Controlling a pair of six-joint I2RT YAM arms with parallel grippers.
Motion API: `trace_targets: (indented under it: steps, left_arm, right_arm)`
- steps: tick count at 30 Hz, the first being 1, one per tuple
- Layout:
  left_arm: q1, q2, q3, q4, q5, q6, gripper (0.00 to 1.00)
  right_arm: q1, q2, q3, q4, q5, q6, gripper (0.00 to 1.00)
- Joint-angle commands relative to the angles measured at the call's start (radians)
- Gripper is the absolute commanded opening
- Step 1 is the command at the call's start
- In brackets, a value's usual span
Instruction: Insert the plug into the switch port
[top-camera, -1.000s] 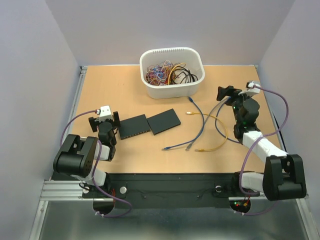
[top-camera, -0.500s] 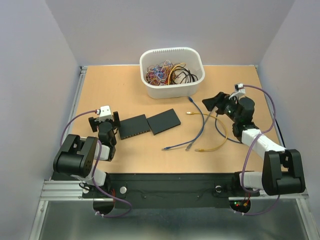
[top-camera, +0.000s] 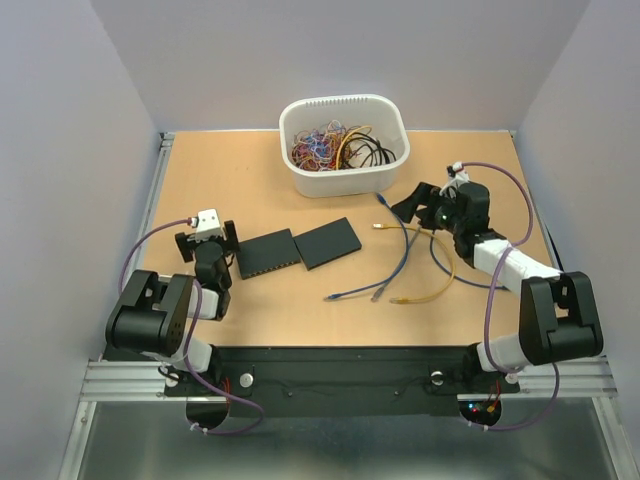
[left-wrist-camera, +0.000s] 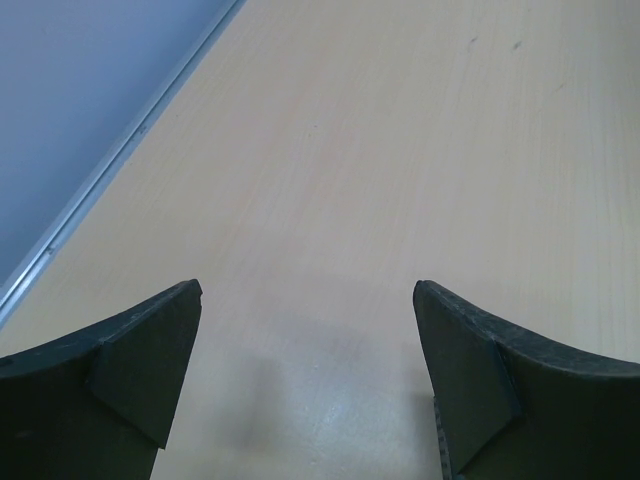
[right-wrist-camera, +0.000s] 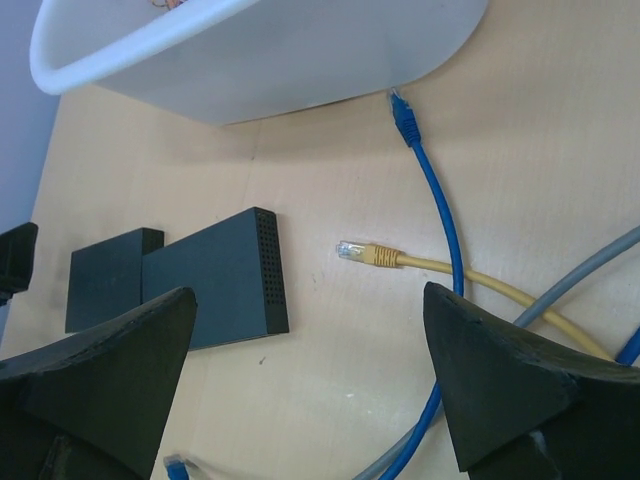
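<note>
**Right pincer wide above the yellow plug, nothing gripped**

The right pincer (right-wrist-camera: 310, 300) is spread wide and empty, tilted down toward the worktop (right-wrist-camera: 560, 120). Just ahead of it, in line with the gap between its fingers, lies the yellow plug (right-wrist-camera: 352, 251). The plug is loose on the wood, with its clear tip pointing to the pincer's left. That alignment suggests the jaws are open to come down on this plug, so the grasp has not yet been made.

Just to the right of the plug, the blue cable (right-wrist-camera: 448, 235) crosses the yellow lead. A grip would probably need to take the boot short of that crossing to avoid catching both. The blue cable's own plug lies farther ahead, close under the wall of the white bin (right-wrist-camera: 300, 60).

To the pincer's left, well apart from the plug, two black switches (right-wrist-camera: 215, 280) lie flat, just beside each other. The wrist view does not make their ports clear.

Beyond them, the left pincer (left-wrist-camera: 308, 290) is also wide and empty over bare wood. It is just setting off, probably to steady a switch when needed.
</note>
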Motion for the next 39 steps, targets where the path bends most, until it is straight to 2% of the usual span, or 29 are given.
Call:
trace_targets:
  steps: [1, 2, 4, 5, 7, 8, 10, 11, 12, 13, 14, 15, 16, 17, 18, 19, 20, 21, 23, 25, 27, 30, 32, 34, 39]
  left_arm:
    - [-0.007, -0.110, 0.046, 0.253, -0.011, 0.014, 0.99]
    - [-0.030, -0.210, 0.111, 0.063, -0.071, 0.022, 0.99]
    - [-0.042, -0.301, 0.203, -0.132, -0.065, 0.028, 0.99]
    - [-0.047, -0.338, 0.254, -0.297, -0.095, 0.017, 0.99]
    - [-0.062, -0.446, 0.421, -0.503, -0.128, -0.102, 0.99]
    - [-0.065, -0.498, 0.516, -0.699, -0.099, -0.165, 0.99]
    - [-0.063, -0.548, 0.543, -0.774, 0.012, -0.280, 0.99]
    - [-0.063, -0.593, 0.518, -0.775, 0.006, -0.346, 0.99]
    - [-0.063, -0.616, 0.498, -0.793, -0.029, -0.544, 0.99]
    - [-0.063, -0.639, 0.474, -0.832, -0.075, -0.676, 0.99]
    - [-0.053, -0.677, 0.466, -0.959, -0.111, -0.799, 0.99]
    - [-0.030, -0.694, 0.486, -0.987, -0.035, -0.832, 0.99]
    - [-0.021, -0.704, 0.522, -1.011, 0.058, -0.728, 0.87]
    - [-0.021, -0.707, 0.571, -1.112, 0.159, -0.695, 0.85]
    - [-0.019, -0.705, 0.683, -1.167, 0.188, -0.667, 0.84]
    - [-0.021, -0.699, 0.787, -1.274, 0.190, -0.600, 0.92]
    - [-0.021, -0.699, 0.788, -1.322, 0.185, -0.559, 0.99]
    - [-0.021, -0.685, 0.873, -1.371, 0.165, -0.510, 0.99]
    - [-0.019, -0.672, 0.935, -1.504, 0.069, -0.429, 0.99]
    - [-0.021, -0.682, 0.894, -1.523, 0.027, -0.379, 0.99]
    - [-0.021, -0.707, 0.784, -1.487, 0.003, -0.336, 0.99]
    - [-0.021, -0.719, 0.701, -1.445, 0.042, -0.369, 0.99]
    - [-0.021, -0.704, 0.684, -1.427, 0.077, -0.366, 0.96]
    - [-0.016, -0.662, 0.698, -1.429, 0.130, -0.327, 0.87]
    - [-0.010, -0.631, 0.710, -1.462, 0.130, -0.331, 0.83]
  right_arm:
    - [0.031, -0.015, 0.063, -0.042, 0.037, -0.061, 1.00]
    - [0.038, -0.021, 0.055, -0.042, 0.048, -0.070, 1.00]
    - [0.060, -0.039, 0.051, -0.051, 0.092, -0.081, 1.00]
    - [0.066, -0.042, 0.052, -0.056, 0.100, -0.091, 1.00]
    - [0.086, -0.053, 0.054, -0.070, 0.137, -0.102, 1.00]
    - [0.092, -0.057, 0.052, -0.071, 0.147, -0.105, 1.00]
    - [0.116, -0.070, 0.057, -0.084, 0.199, -0.118, 1.00]
    - [0.123, -0.074, 0.058, -0.091, 0.218, -0.122, 1.00]
    - [0.132, -0.079, 0.068, -0.106, 0.233, -0.128, 1.00]
    - [0.133, -0.084, 0.071, -0.113, 0.252, -0.134, 1.00]
    - [0.135, -0.090, 0.074, -0.122, 0.253, -0.135, 1.00]
    - [0.135, -0.090, 0.075, -0.123, 0.259, -0.136, 1.00]
    - [0.138, -0.088, 0.084, -0.127, 0.261, -0.132, 1.00]
    - [0.137, -0.084, 0.089, -0.133, 0.267, -0.131, 1.00]
    - [0.137, -0.078, 0.095, -0.137, 0.272, -0.131, 1.00]
    - [0.138, -0.059, 0.113, -0.149, 0.292, -0.135, 1.00]
    - [0.140, -0.048, 0.123, -0.156, 0.305, -0.138, 1.00]
    - [0.138, -0.038, 0.135, -0.162, 0.318, -0.141, 1.00]
    - [0.138, 0.013, 0.178, -0.168, 0.345, -0.161, 1.00]
    - [0.138, 0.065, 0.219, -0.192, 0.359, -0.176, 0.99]
    - [0.138, 0.146, 0.293, -0.223, 0.368, -0.193, 0.95]
    - [0.138, 0.248, 0.357, -0.254, 0.405, -0.210, 0.86]
    - [0.140, 0.294, 0.411, -0.281, 0.450, -0.228, 0.82]
    - [0.141, 0.355, 0.452, -0.297, 0.477, -0.242, 0.79]
    - [0.163, 0.468, 0.535, -0.323, 0.497, -0.283, 0.77]
